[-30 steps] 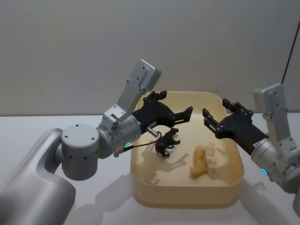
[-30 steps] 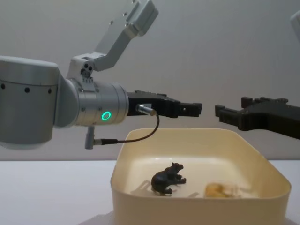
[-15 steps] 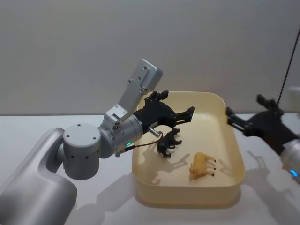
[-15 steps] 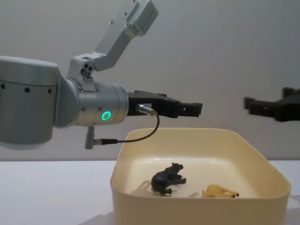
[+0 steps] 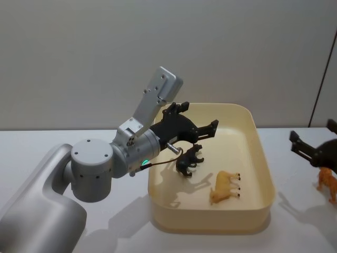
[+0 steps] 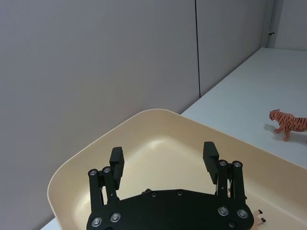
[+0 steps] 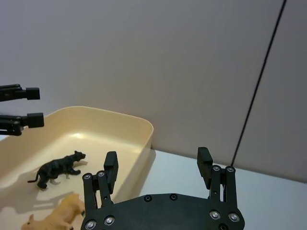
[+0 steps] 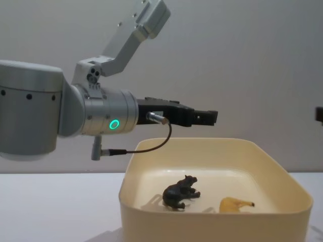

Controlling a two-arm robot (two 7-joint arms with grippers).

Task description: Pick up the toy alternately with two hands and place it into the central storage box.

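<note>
The left gripper [image 5: 199,119] is spread wide and holds nothing. Its 2 black fingers [image 6: 116,160] hang in the air over the rear left part of the central storage box [image 5: 210,227], touching neither the walls nor the toys. Its silver arm reaches in from the left with the elbow raised, the forearm about level, and a green ring light glowing at the wrist. This arm sits exactly where it was 1.0 s ago.

The right gripper [image 5: 312,133] is also wide open and empty. It is off to the right of the box, above the white table [image 5: 105,158], and its tip barely enters the chest view's right edge. 1.0 s ago it was over the box, facing the left gripper; it has since drawn back past the right wall.

The cream-yellow box rests on the table between the 2 arms. A black panther toy [image 5: 188,159] lies on its floor under the left gripper. A tan animal toy [image 5: 225,186] lies on its side nearer the front; 1.0 s ago it was a blur just below the right gripper. An orange tiger toy [image 5: 327,182] stands on the table right of the box, near the right gripper.
</note>
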